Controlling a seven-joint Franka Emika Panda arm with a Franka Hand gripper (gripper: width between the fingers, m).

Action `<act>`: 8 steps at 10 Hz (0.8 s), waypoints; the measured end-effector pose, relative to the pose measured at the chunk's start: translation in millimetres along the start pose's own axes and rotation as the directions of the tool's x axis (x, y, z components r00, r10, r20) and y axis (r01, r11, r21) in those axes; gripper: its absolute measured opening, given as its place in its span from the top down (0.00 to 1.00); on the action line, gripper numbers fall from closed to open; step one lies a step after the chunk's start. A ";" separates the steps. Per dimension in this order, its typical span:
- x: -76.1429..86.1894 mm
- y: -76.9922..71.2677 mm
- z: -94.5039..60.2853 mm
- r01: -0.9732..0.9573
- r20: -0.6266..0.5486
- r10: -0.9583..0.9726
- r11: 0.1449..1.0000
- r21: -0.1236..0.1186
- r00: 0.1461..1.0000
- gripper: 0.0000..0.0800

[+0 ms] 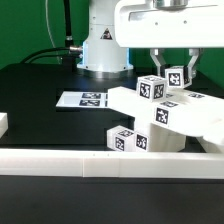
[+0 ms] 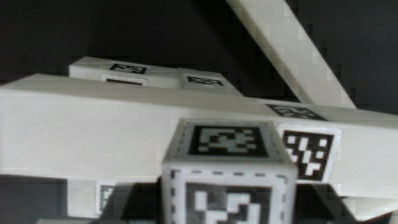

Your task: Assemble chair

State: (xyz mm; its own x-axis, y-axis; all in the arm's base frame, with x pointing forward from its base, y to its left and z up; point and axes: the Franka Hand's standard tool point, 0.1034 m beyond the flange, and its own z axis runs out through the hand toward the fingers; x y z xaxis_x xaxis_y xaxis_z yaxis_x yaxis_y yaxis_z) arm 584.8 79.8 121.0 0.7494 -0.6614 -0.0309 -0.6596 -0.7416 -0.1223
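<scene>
We find the gripper (image 1: 173, 75) hanging above the black table (image 1: 40, 90), to the exterior view's right of the marker board (image 1: 85, 100) and higher than it. Its two fingers are drawn in close on a tagged square leg (image 1: 175, 78), one finger on each side, so the leg is clamped between them. In the wrist view we look straight down that same leg (image 2: 226, 175), with one tag on its end face and another on the side below.

The rest of the chair parts (image 1: 165, 115) are gathered to the exterior view's right of the marker board. A flat panel (image 1: 125, 98) slants across them, and its upper tip comes just beside the board's edge. The wrist view shows this panel (image 2: 107, 110) as a broad white slab lying behind the held leg. A tagged cube (image 1: 150, 88) sits on top of the panel, farther from the board than the panel's tip and just beside the gripper. Lower down, a tagged block (image 1: 130, 140) rests on the table, on the camera's side of the marker board, between the board and the long white border rail (image 1: 100, 165). We cannot tell whether the held leg touches the panel beneath it.
</scene>
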 end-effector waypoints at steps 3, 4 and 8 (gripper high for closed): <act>-1.8 -0.8 -0.7 0.076 0.011 -0.076 0.997 -0.006 0.997 0.38; -5.1 -3.9 -0.3 0.087 0.011 -0.087 0.996 -0.007 0.996 0.23; -6.1 -4.6 0.1 0.162 0.012 -0.162 0.987 -0.007 0.987 0.19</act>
State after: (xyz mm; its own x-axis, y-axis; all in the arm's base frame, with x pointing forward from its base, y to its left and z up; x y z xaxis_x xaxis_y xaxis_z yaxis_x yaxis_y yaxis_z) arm 583.2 87.2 121.7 0.8471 -0.5309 -0.0224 -0.5295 -0.8399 -0.1192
